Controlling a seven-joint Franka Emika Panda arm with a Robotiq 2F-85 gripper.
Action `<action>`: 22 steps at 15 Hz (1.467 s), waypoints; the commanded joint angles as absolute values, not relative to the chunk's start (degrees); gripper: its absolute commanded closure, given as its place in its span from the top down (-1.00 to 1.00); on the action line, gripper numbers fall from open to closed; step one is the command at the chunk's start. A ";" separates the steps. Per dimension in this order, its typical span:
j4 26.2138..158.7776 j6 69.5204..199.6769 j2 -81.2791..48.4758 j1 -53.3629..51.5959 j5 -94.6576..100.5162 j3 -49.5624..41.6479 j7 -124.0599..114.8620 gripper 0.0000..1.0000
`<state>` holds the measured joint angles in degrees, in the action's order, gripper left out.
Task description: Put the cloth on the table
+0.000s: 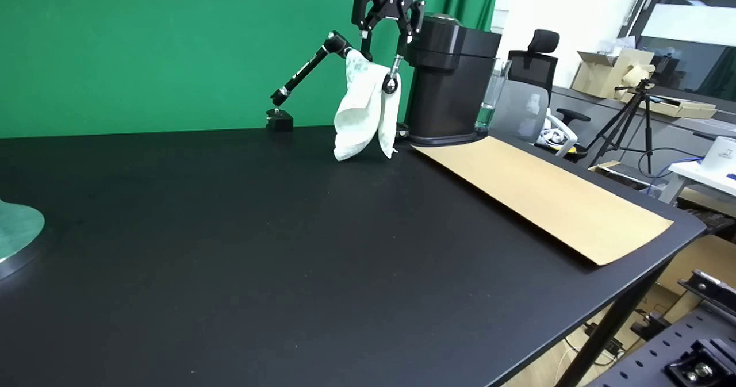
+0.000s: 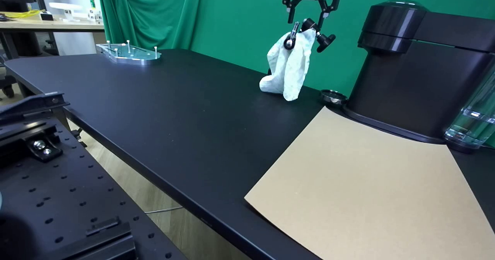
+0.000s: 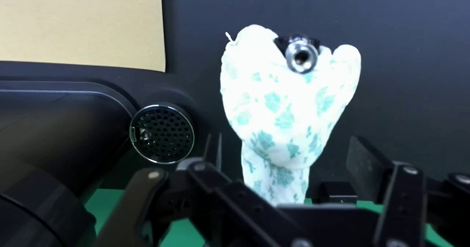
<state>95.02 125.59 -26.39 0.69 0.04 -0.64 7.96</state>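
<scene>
The gripper (image 1: pixel 383 45) has its fingers (image 3: pixel 369 166) spread, a gap between them, above a white cloth (image 3: pixel 279 107) printed in green. Just below the fingertips, the cloth drapes over a black jointed stand (image 1: pixel 307 75); whether the fingers touch it cannot be told. The stand's knob (image 2: pixel 289 43), also beneath the fingertips, shows against the cloth. Lower down and to one side of the fingers, a round tray (image 3: pixel 161 134) with holes sits beside a black coffee machine (image 2: pixel 410 82). Beneath the fingers stretches the black table (image 1: pixel 259 232), bearing a sheet of brown paper (image 2: pixel 371 182). Well apart from the fingers, a shiny plate (image 2: pixel 131 61) with pegs rests before a green curtain (image 2: pixel 154 16).
</scene>
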 commanded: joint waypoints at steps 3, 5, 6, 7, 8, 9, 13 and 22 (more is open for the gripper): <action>96.33 122.93 -25.80 1.18 0.49 -1.11 5.15 0.87; 96.50 122.53 -25.88 1.35 0.11 -1.01 5.24 0.37; 96.65 122.58 -25.79 1.43 -0.06 -0.93 5.34 0.19; 96.72 122.59 -25.75 1.42 -0.07 -0.93 5.29 0.06; 96.80 122.61 -25.67 1.44 -0.13 -0.89 5.33 -0.07; 96.84 122.66 -25.62 1.43 -0.12 -0.89 5.29 -0.23; 96.77 122.51 -25.69 1.44 -0.19 -0.83 5.19 -0.75; 96.87 121.96 -25.71 1.58 -0.28 -0.44 6.48 -0.35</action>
